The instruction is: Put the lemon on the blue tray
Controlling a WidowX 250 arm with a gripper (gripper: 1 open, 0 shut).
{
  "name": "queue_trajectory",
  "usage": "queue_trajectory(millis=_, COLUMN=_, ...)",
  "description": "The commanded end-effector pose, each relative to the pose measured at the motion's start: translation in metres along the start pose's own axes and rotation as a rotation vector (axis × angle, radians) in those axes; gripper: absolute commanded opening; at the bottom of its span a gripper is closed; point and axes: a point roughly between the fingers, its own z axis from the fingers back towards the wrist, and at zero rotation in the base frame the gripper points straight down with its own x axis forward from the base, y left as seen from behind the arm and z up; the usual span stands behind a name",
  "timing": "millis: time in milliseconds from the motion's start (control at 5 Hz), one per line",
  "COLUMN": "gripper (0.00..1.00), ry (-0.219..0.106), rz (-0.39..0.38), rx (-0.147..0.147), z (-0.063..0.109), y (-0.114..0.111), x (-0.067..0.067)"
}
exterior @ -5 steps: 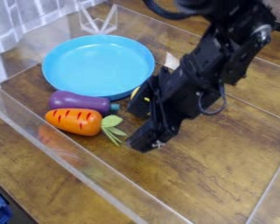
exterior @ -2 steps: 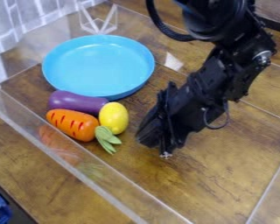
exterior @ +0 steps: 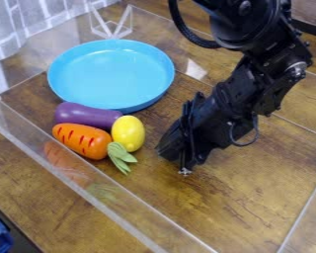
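Observation:
The lemon point(exterior: 127, 131) is a small glossy yellow oval lying on the wooden table, just below the blue tray point(exterior: 111, 74) and touching the carrot's green leaves. The tray is a wide round light-blue dish at the upper left, with nothing in it. My black gripper point(exterior: 185, 166) points down at the table a short way right of the lemon, apart from it. Its jaws look shut, with nothing showing between them. The dark arm rises from it to the upper right.
An orange carrot point(exterior: 84, 140) and a purple eggplant point(exterior: 82, 114) lie left of the lemon, against the tray's near rim. A clear plastic wall point(exterior: 68, 163) runs along the near left side. A small white tag point(exterior: 197, 69) lies right of the tray.
The arm has shifted right and down, off the spot where it hid the lemon, which now shows in full. The gripper has closed. The lemon has moved left and down.

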Motion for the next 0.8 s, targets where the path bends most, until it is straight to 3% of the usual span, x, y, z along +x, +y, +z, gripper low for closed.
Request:
queue_trajectory(millis=0, gripper=0.00, ry=-0.048, rz=-0.017, rx=0.061, z=0.018, y=0.007, x=-0.011)
queue_trajectory(millis=600, gripper=0.00, ry=-0.040, rz=-0.103, rx=0.135, z=0.033, y=0.015, x=-0.029)
